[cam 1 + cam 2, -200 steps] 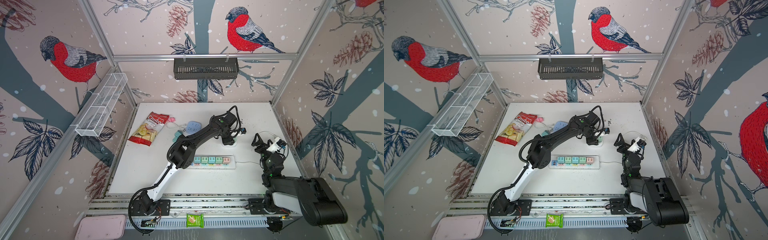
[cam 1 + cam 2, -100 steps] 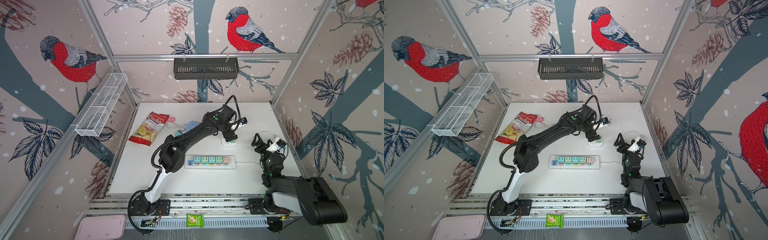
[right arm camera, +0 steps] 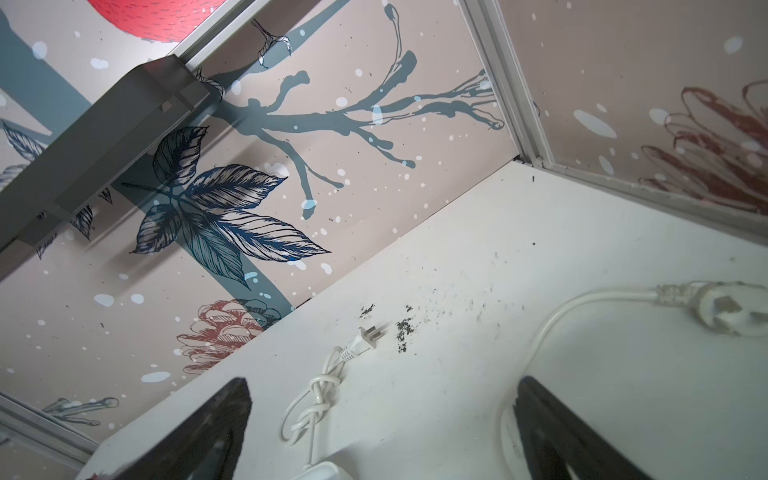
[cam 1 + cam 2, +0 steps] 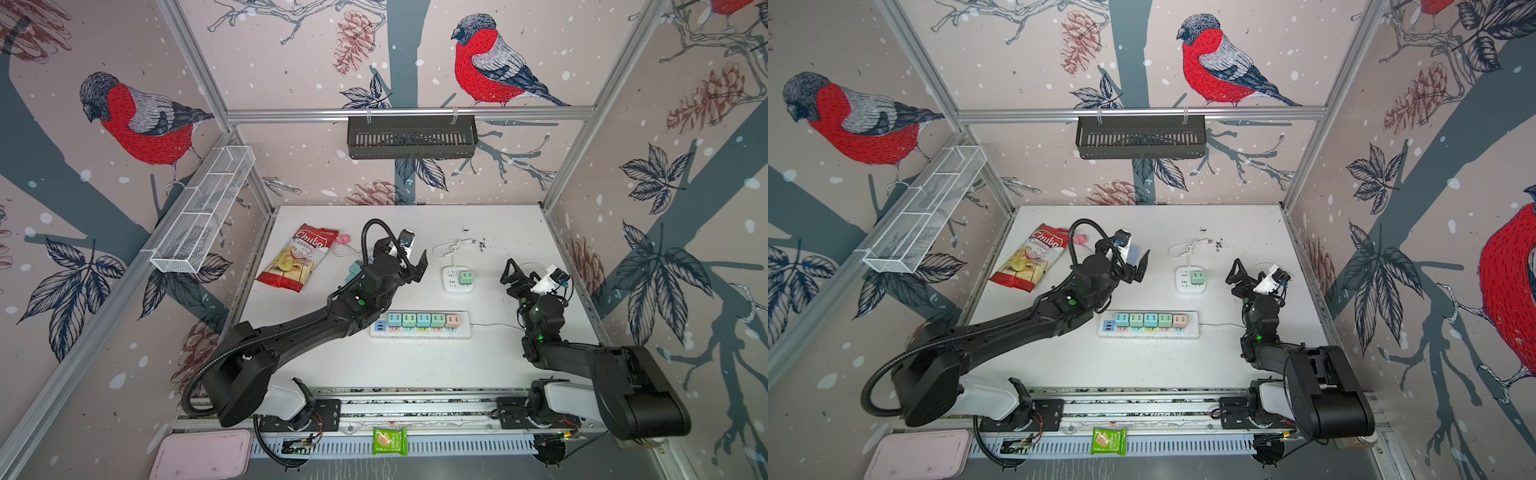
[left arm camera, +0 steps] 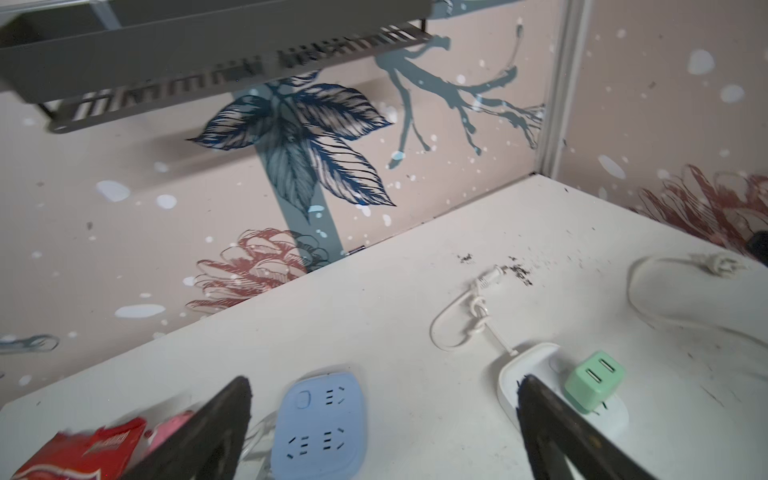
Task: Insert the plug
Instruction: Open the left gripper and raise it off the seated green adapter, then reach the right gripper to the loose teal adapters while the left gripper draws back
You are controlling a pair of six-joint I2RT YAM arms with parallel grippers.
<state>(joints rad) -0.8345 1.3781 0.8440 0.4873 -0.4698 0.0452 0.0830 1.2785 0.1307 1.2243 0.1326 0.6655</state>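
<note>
Left gripper (image 5: 383,380) and right gripper (image 3: 382,380) gape empty; green plug (image 5: 594,380) sits in white socket (image 5: 528,365) mid-worktop. Best retreat: straight up, no nudging.

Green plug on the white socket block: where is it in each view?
Top view: green plug, right of centre, on white socket block.
Top view: same spot.
Left wrist: standing on the block.
Right wrist: not in it.
Shared landmark: knotted white cord.

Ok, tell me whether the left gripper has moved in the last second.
Yes. The left gripper has drawn back leftward, off the white socket block and its green plug.
</note>
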